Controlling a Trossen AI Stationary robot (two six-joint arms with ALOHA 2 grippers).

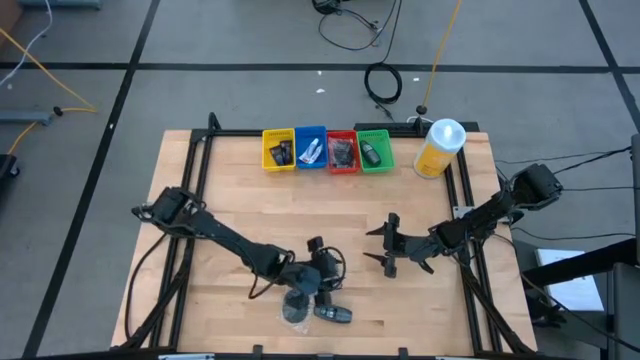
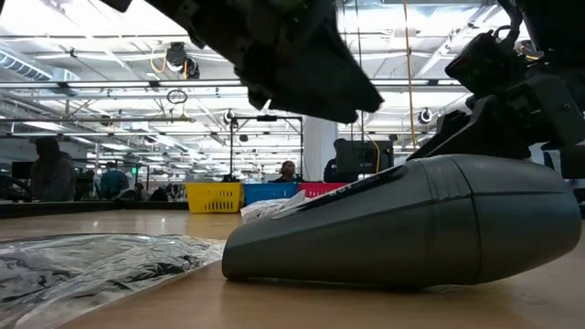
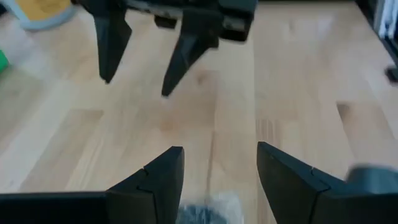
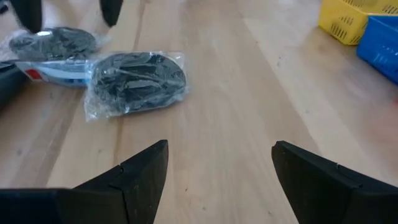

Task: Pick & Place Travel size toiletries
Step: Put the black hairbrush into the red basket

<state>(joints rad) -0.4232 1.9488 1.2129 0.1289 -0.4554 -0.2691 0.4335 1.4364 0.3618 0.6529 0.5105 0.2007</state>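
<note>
Near the table's near edge lie a silvery clear-wrapped packet (image 1: 296, 306) and a dark oblong bottle (image 1: 334, 315). The bottle (image 2: 411, 219) lies on its side, the packet (image 2: 91, 265) flat beside it. The right wrist view shows two wrapped packets, one (image 4: 134, 81) nearer and one (image 4: 53, 43) farther. My left gripper (image 1: 325, 262) is open and hovers just above these items, with a packet (image 3: 202, 213) showing between its fingers (image 3: 217, 149). My right gripper (image 1: 372, 245) is open, right of the left one, pointing left toward the packets (image 4: 217, 144).
Four small trays stand in a row at the far edge: yellow (image 1: 278, 150), blue (image 1: 310, 148), red (image 1: 342, 151), green (image 1: 374, 150), each holding small items. A big yellow white-capped bottle (image 1: 440, 147) stands right of them. Bare wood (image 1: 230, 190) lies between trays and grippers.
</note>
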